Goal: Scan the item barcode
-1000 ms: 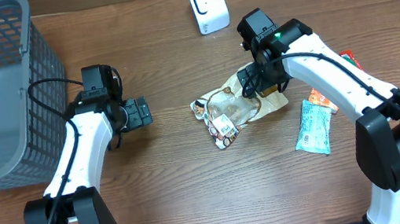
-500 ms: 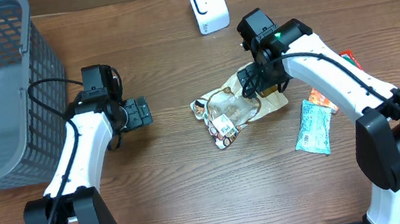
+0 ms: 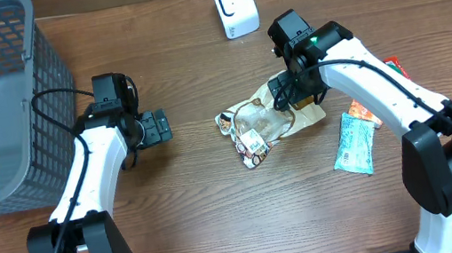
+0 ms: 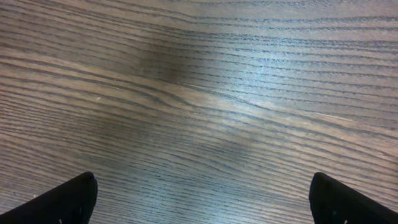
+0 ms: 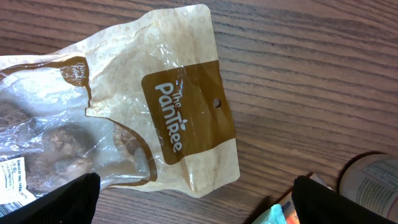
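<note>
Crinkly plastic pouch (image 5: 168, 124) lies on grained wood (image 4: 199, 93); left fingers (image 4: 59, 202), right fingers (image 5: 339, 202) spread wide.

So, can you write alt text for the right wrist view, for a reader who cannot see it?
A snack bag labelled "The PanTree" lies flat on a wooden table under the open right gripper, whose two dark fingertips show at the bottom corners.

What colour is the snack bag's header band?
Brown band, white lettering; right wrist view shows it best.
</note>
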`<state>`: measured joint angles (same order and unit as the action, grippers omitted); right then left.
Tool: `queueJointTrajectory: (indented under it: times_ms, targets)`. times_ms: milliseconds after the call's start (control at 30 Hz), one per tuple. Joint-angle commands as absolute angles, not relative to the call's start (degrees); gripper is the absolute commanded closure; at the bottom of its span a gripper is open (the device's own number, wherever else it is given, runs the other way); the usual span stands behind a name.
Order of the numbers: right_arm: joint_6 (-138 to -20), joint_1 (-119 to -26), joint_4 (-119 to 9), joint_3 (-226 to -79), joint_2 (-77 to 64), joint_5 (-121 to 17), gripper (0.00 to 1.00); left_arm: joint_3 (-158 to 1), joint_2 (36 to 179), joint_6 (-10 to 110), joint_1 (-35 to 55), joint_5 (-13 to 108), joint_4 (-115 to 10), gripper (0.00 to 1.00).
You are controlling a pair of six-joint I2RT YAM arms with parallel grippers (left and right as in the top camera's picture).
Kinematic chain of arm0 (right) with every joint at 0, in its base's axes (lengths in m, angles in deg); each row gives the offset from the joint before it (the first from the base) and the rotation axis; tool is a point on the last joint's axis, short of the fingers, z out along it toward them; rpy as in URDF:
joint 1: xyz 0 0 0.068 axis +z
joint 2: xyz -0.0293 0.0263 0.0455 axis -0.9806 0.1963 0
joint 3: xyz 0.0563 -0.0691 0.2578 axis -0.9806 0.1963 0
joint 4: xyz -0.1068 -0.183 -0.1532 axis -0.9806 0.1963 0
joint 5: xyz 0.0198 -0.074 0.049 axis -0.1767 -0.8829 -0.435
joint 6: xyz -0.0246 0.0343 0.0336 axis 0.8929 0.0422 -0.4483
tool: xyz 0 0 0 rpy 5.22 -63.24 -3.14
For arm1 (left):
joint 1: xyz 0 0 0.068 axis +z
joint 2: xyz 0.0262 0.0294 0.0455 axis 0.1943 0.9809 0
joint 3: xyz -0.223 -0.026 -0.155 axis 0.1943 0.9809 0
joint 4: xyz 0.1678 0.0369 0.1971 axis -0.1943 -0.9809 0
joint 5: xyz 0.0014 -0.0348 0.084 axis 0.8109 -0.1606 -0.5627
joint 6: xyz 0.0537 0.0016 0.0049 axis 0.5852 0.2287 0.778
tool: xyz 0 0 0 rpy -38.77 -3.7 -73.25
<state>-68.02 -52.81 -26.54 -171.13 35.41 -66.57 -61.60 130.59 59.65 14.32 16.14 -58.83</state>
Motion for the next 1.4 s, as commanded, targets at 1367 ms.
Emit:
queueJointTrajectory:
  times_ms: [1367]
  targets:
    - [-68.24, -53.03, -26.76, -170.63, 35.56, -67.16, 0.00, -61.71, 66.90, 60.94, 14.56, 16.40, -77.57, 0.00]
